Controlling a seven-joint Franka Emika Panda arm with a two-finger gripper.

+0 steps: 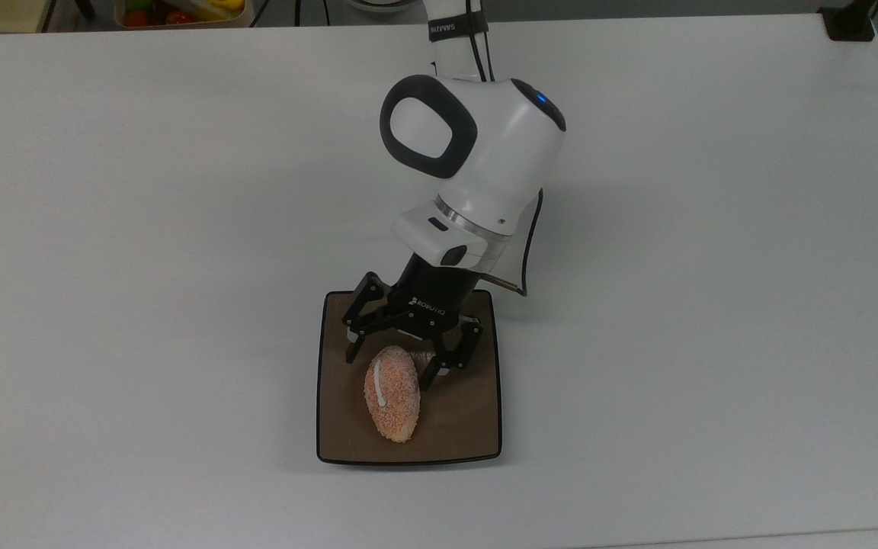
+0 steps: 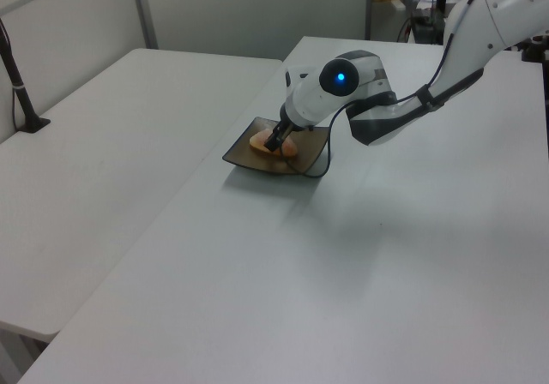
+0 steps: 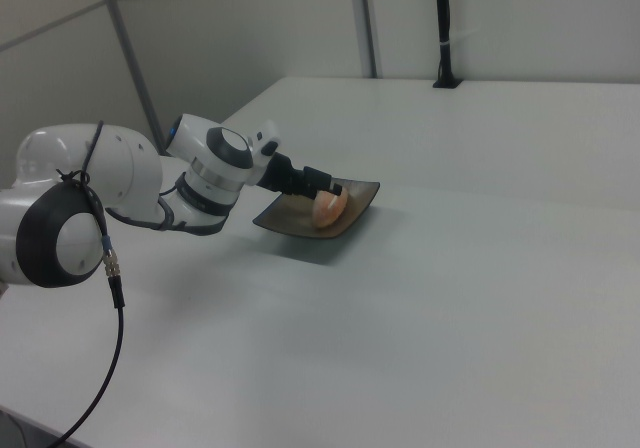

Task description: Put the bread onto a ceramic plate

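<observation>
Bread (image 1: 392, 393) lies flat on the ceramic plate (image 1: 469, 435), in the top view's left half of it, with its long side running toward the near edge and the white stripe facing up. Just behind its far end stands the gripper (image 1: 391, 368), tilted down over the plate, its jaws apart with one on each side of that end and not pressing it. To the top view's right, the white tabletop (image 1: 713, 305) stretches on, and the arm's black cable (image 1: 528, 244) hangs beside the wrist.

White table (image 1: 180, 229) w/ ceramic plate (image 1: 477, 427) directly on it.
</observation>
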